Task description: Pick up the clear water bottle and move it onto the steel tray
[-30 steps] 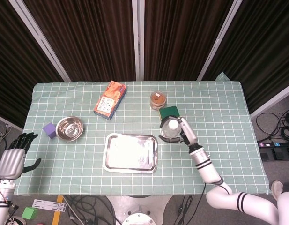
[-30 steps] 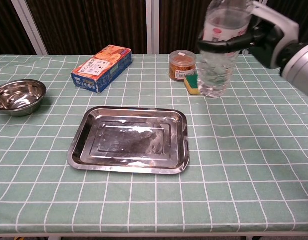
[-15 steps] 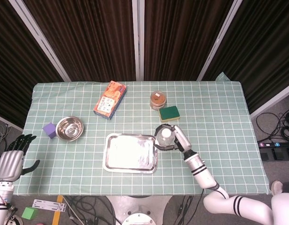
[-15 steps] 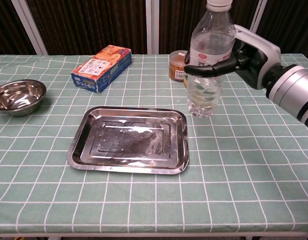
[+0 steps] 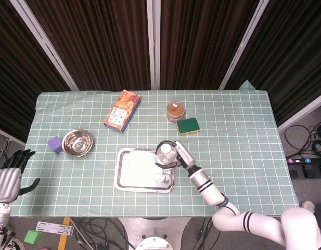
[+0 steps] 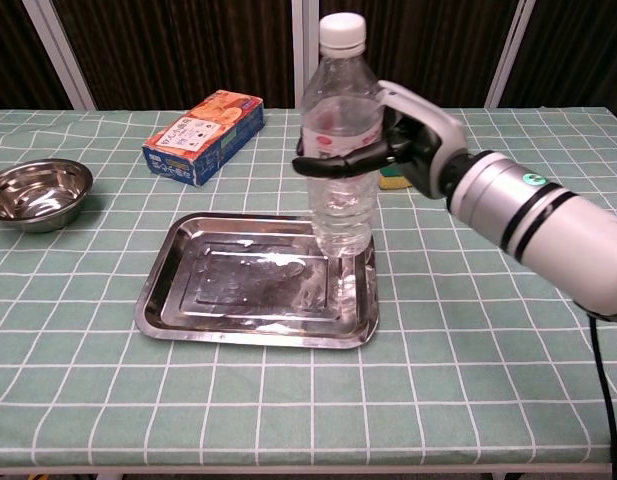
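My right hand (image 6: 403, 148) (image 5: 177, 155) grips the clear water bottle (image 6: 337, 140) (image 5: 166, 152) around its middle and holds it upright. The white-capped bottle hangs over the right part of the steel tray (image 6: 220, 300) (image 5: 133, 171), its base just above the tray's right side. Whether the base touches the tray is unclear. My left hand (image 5: 8, 177) hovers off the table's left edge, fingers spread, holding nothing; it shows only in the head view.
A steel bowl (image 6: 36, 192) and a purple cube (image 5: 55, 144) sit at the left. An orange box (image 6: 204, 136) lies behind the tray. A brown-lidded jar (image 5: 175, 110) and a green sponge (image 5: 188, 125) stand at the back right.
My right hand has carried the bottle leftward from beside the sponge to over the tray's right side. The left hand has barely moved.
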You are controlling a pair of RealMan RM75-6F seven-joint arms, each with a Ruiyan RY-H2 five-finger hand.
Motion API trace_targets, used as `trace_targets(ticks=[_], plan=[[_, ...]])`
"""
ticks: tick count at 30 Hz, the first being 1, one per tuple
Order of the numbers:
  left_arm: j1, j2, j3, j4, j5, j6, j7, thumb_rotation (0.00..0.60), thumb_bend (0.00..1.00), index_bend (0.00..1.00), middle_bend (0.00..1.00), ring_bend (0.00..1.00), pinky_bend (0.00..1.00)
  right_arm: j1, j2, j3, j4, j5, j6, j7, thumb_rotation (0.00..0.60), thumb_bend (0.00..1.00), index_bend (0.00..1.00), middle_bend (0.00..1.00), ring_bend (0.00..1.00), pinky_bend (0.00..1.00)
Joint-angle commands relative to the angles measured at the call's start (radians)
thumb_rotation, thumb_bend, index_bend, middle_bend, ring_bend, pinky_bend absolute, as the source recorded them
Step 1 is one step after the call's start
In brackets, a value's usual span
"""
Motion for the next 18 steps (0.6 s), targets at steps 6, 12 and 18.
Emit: trace_targets(ticks=[6, 12, 18], plan=[[0.006, 0.009, -0.006, 0.020, -0.007, 0.003, -0.025, 0.600, 0.28, 0.19, 0.21, 0.11, 0.19, 0.103, -0.169, 0.002, 0.207, -0.014, -0.089, 0.112, 0.600, 0.10, 0.64, 0.51, 0.35, 0.41], [0.008, 0.002, -0.002, 0.039, -0.011, -0.010, -0.037, 0.600, 0.28, 0.19, 0.21, 0.11, 0.19, 0.109, -0.213, -0.023, 0.291, -0.046, -0.068, 0.189, 0.600, 0.09, 0.64, 0.51, 0.35, 0.41], [0.005, -0.008, 0.000, 0.040, 0.002, -0.008, -0.034, 0.600, 0.28, 0.19, 0.21, 0.11, 0.19, 0.117, -0.166, -0.081, 0.289, -0.119, -0.048, 0.245, 0.600, 0.00, 0.29, 0.35, 0.16, 0.25]])
